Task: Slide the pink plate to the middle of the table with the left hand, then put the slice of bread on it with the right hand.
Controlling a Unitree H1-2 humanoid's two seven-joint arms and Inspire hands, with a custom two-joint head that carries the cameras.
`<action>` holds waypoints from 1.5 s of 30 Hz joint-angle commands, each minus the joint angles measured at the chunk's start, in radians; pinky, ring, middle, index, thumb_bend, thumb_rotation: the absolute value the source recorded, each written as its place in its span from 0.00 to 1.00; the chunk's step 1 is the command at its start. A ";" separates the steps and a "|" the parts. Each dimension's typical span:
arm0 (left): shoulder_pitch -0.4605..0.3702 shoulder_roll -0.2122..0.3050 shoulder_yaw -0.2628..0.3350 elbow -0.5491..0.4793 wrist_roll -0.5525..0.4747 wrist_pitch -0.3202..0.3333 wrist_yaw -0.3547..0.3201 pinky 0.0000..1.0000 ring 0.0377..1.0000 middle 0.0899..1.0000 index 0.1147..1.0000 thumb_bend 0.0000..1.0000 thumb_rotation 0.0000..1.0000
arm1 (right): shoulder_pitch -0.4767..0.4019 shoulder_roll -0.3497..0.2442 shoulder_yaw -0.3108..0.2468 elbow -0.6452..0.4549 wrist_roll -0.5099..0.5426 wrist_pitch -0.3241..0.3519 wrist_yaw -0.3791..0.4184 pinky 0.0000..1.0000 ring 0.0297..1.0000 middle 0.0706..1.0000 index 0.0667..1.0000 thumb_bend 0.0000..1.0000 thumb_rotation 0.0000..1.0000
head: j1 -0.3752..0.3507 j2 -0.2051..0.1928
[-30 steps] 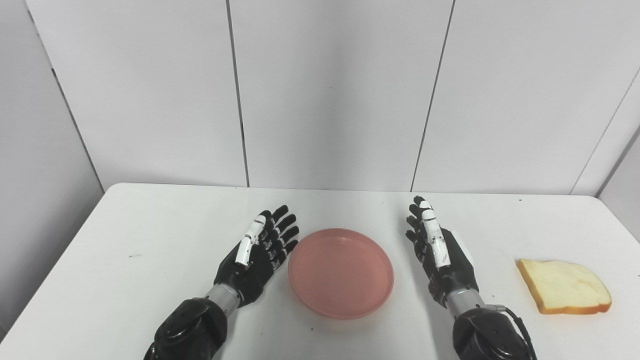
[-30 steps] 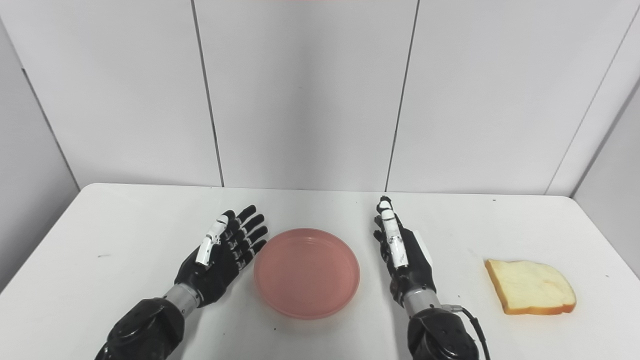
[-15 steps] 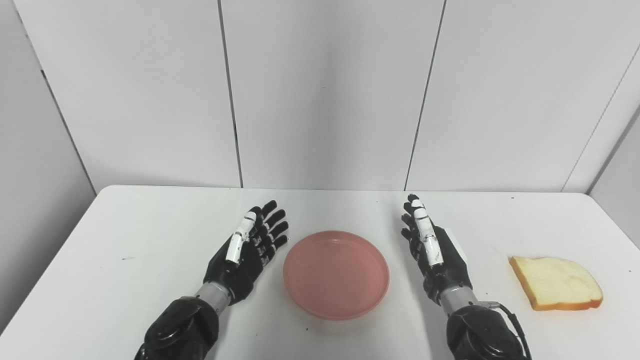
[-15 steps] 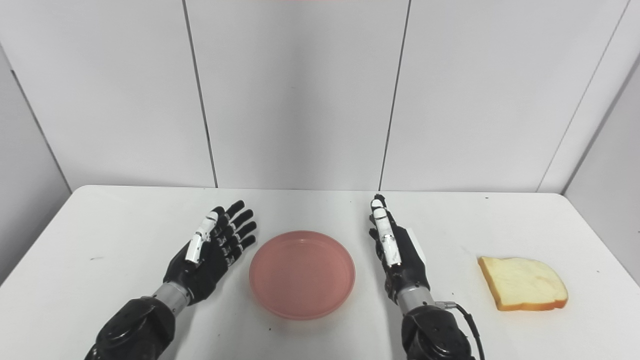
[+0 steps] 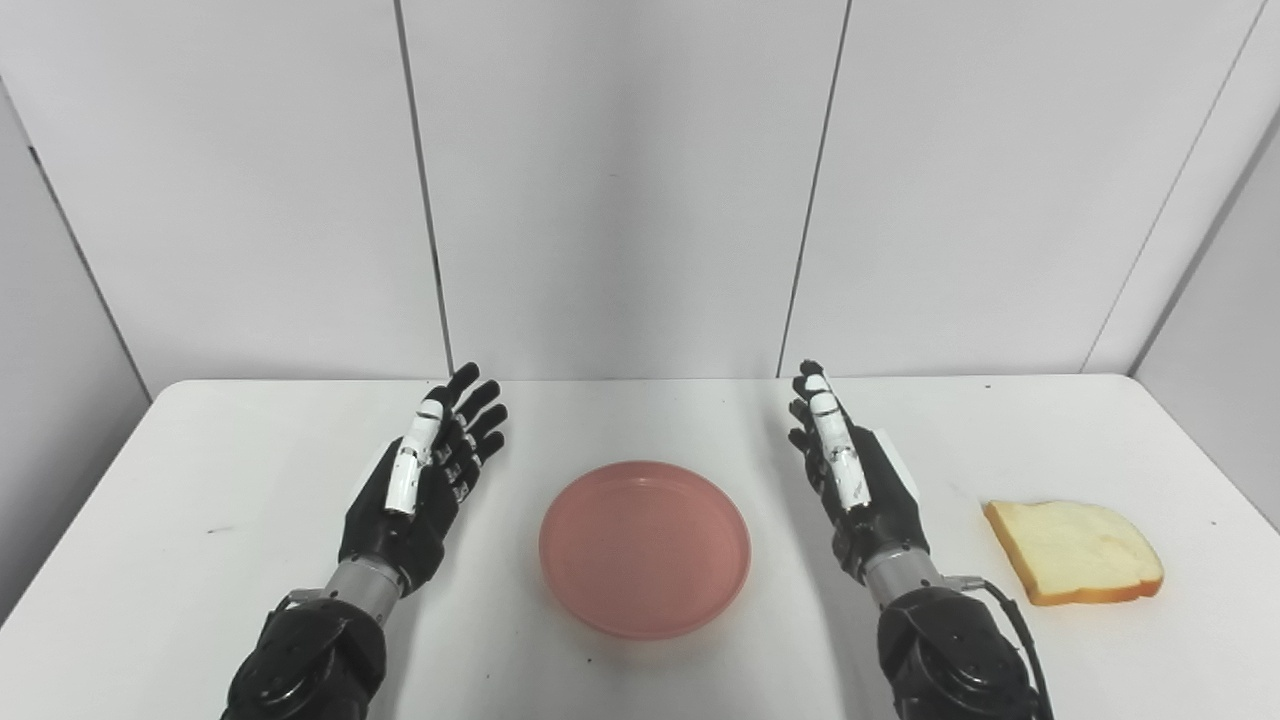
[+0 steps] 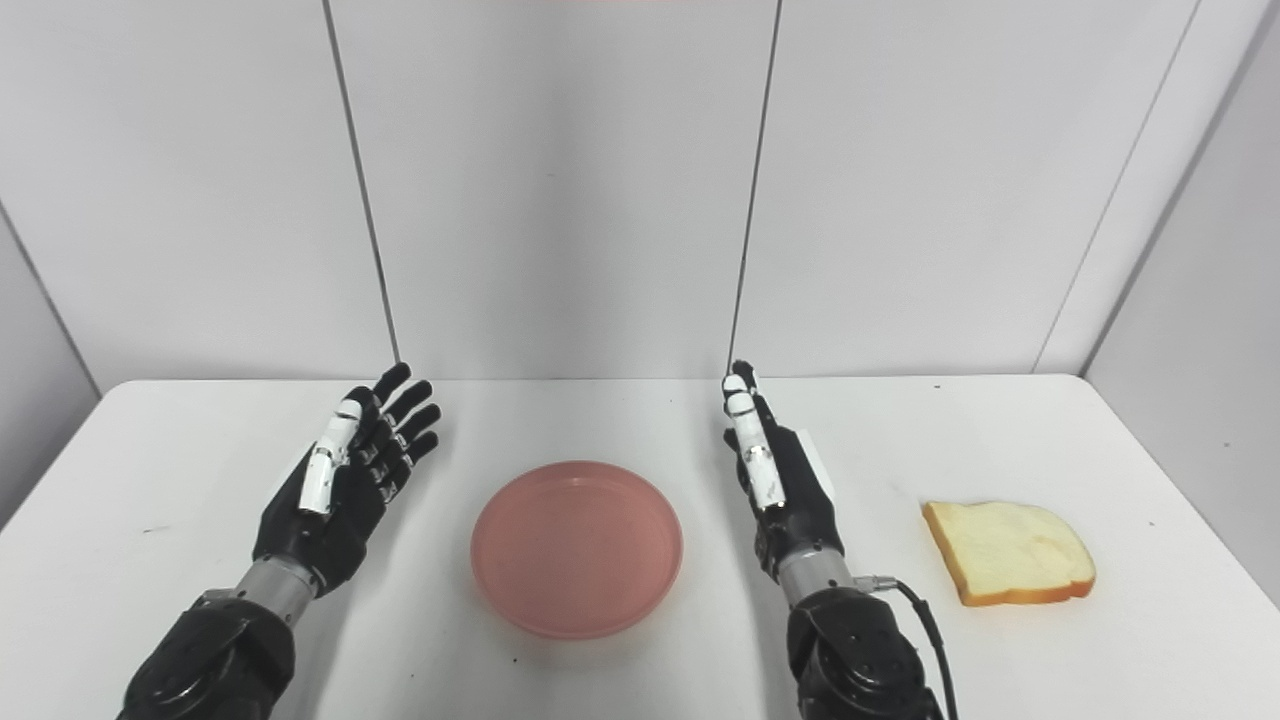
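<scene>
The pink plate (image 5: 645, 546) lies empty on the white table (image 5: 230, 470), near the middle of its front half. My left hand (image 5: 425, 480) is open, fingers straight, and hangs well to the left of the plate without touching it. My right hand (image 5: 850, 480) is open, fingers straight and edge-on, to the right of the plate. The slice of bread (image 5: 1075, 550) lies flat on the table to the right of my right hand, apart from it. In the right eye view the plate (image 6: 577, 547) and the bread (image 6: 1008, 552) show the same.
White wall panels (image 5: 620, 180) stand right behind the table's far edge. The table's right edge runs close past the bread. A black cable (image 5: 1010, 610) hangs from my right wrist.
My left hand has drawn away from the plate's left rim, to the left and a little up. The camera has turned to the right, so the whole picture has shifted left.
</scene>
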 commanded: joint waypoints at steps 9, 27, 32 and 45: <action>-0.017 0.014 -0.013 -0.061 -0.004 -0.032 -0.012 0.99 0.96 0.95 0.95 0.43 1.00 | -0.132 -0.252 0.069 -0.119 -0.240 -0.026 0.068 0.86 0.91 0.93 0.94 0.63 0.84 | -0.077 0.012; 0.005 0.076 -0.007 -0.040 -0.051 -0.039 -0.078 0.97 0.95 0.96 0.96 0.41 1.00 | -0.183 -0.659 0.081 -0.240 -0.377 0.017 0.419 0.86 0.92 0.93 0.94 1.00 0.40 | -0.173 0.020; 0.009 0.081 -0.001 -0.047 -0.060 -0.025 -0.077 0.97 0.94 0.95 0.95 0.40 1.00 | -0.163 -0.732 0.067 -0.250 -0.433 0.017 0.524 0.84 0.91 0.95 0.96 1.00 0.32 | -0.187 0.027; 0.010 0.102 0.014 -0.051 -0.085 -0.027 -0.094 0.99 0.95 0.95 0.95 0.41 1.00 | -0.124 -0.894 0.051 -0.186 -0.507 0.017 0.770 0.89 0.98 1.00 1.00 1.00 0.25 | -0.220 0.045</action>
